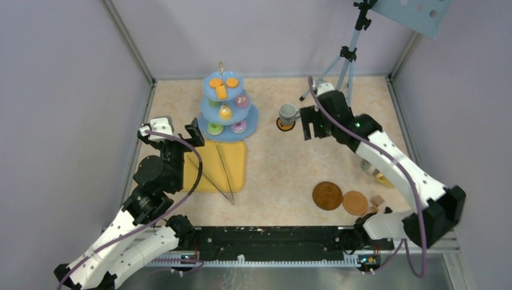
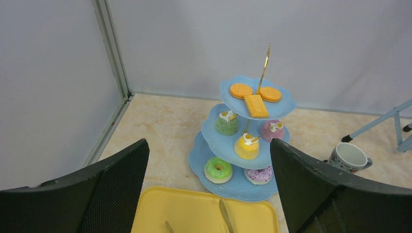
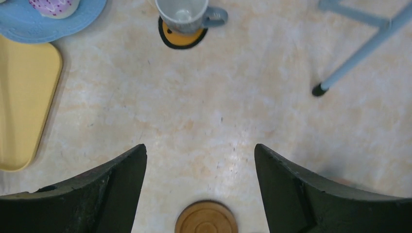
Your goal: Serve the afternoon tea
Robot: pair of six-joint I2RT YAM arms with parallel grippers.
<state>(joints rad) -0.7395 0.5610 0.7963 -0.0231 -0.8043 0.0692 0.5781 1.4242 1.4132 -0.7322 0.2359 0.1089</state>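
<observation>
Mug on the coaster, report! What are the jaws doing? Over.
Both jaws open, empty. Grey mug upright on its coaster, right jaws near it, not touching. Nothing between them.

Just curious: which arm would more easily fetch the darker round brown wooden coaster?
Right. That coaster lies on that arm's side, and the right end effector is open and empty. The left end effector is farther.

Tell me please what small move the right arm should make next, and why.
Probably draw the right gripper back toward the bare brown coasters. Its jaws stand open and empty, and the grey mug already sits on its coaster, so that placement looks finished.
</observation>
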